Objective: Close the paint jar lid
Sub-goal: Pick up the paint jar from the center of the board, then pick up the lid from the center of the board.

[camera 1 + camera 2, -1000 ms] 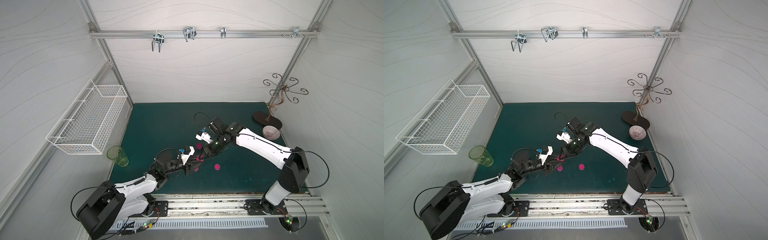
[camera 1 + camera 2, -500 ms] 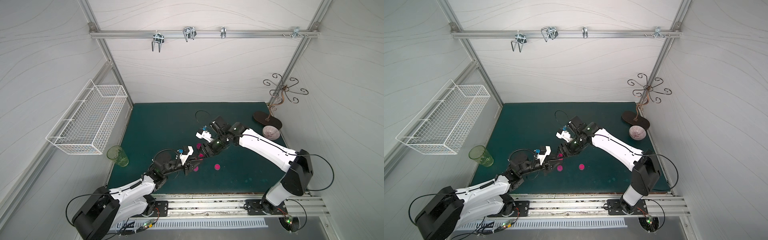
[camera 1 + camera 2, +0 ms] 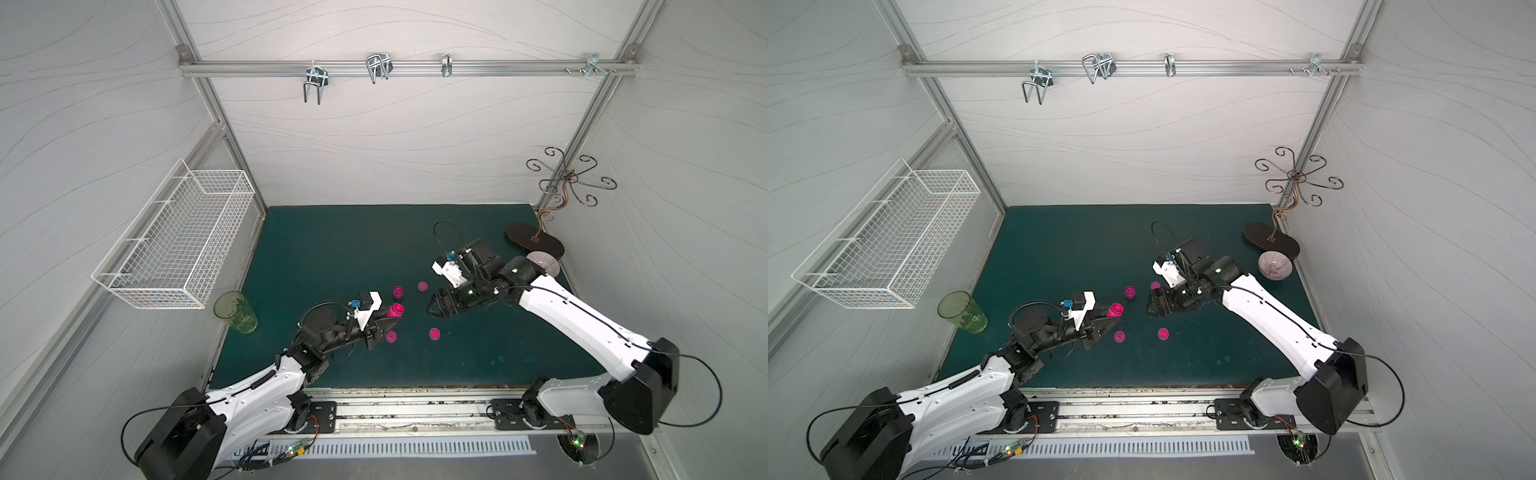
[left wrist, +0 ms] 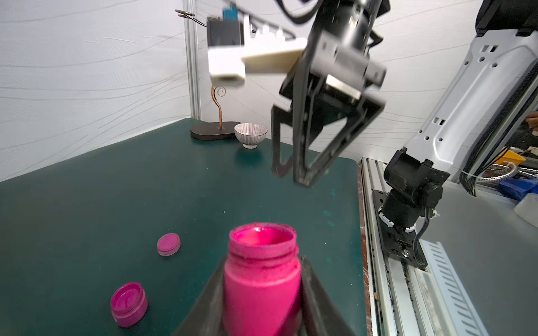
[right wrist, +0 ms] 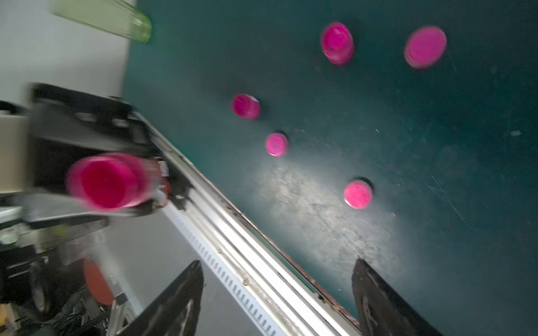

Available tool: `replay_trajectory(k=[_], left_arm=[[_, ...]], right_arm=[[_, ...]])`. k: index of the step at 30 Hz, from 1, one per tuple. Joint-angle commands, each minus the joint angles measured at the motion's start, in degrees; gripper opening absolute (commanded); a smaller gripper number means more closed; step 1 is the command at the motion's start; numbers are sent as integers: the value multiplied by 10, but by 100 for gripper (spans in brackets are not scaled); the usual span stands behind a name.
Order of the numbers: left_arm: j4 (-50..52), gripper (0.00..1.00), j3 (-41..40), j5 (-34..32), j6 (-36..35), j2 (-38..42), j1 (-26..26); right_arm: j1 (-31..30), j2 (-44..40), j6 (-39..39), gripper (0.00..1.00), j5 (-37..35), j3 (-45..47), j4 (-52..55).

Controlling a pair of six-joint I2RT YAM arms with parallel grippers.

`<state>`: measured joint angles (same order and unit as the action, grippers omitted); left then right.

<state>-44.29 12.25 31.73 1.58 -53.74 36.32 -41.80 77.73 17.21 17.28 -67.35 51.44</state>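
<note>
My left gripper point(image 3: 388, 318) is shut on a pink paint jar point(image 3: 397, 309), held just above the green mat; both top views show it. The jar point(image 4: 262, 276) is squeezed between the two dark fingers and its mouth stands uncovered. My right gripper point(image 3: 432, 311) hovers open and empty a short way to the jar's right, fingertips pointing toward it. Its wrist view shows the gripper point(image 5: 276, 263) with nothing between the fingers, and the jar point(image 5: 107, 181) blurred. No lid sits on the jar. Loose pink lids point(image 3: 434, 333) point(image 3: 391, 337) point(image 3: 422, 286) lie on the mat.
A small pink pot point(image 3: 398, 292) stands just behind the held jar. A green cup point(image 3: 235, 311) is at the mat's left edge, a striped bowl point(image 3: 1274, 266) and a curly metal stand point(image 3: 536, 241) at the back right. A wire basket point(image 3: 178, 237) hangs on the left wall.
My right gripper has opened and drawn back to the right, away from the jar's mouth. A pink lid that it covered now shows on the mat. The left gripper still holds the jar.
</note>
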Motion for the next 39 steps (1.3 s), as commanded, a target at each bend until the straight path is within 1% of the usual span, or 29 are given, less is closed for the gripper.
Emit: replay_trajectory(k=[1, 3, 6, 9, 15, 23, 31, 36, 39], left_arm=[[-22, 0, 0, -9, -15, 15, 2], [-19, 0, -1, -10, -14, 18, 3], [-19, 0, -2, -11, -13, 20, 3], [-15, 0, -3, -12, -12, 23, 4], [-8, 0, -6, -19, -13, 38, 5], [-6, 0, -6, -21, -9, 41, 6], [3, 0, -4, -23, -10, 44, 6], [3, 0, -3, -24, -11, 43, 6], [4, 0, -3, -24, -11, 43, 6]], right_arm=[[-30, 47, 11, 81, -105, 33, 12], [-46, 81, 13, 80, -128, 37, -1], [-59, 127, 22, 74, -163, 34, -14], [-71, 172, 23, 69, -183, 28, -23], [-75, 227, 28, 64, -214, 21, -42], [-77, 257, 34, 59, -217, 4, -64], [-79, 285, 34, 50, -222, -10, -56], [-80, 283, 33, 49, -223, -6, -49], [-81, 279, 34, 46, -217, -3, -47]])
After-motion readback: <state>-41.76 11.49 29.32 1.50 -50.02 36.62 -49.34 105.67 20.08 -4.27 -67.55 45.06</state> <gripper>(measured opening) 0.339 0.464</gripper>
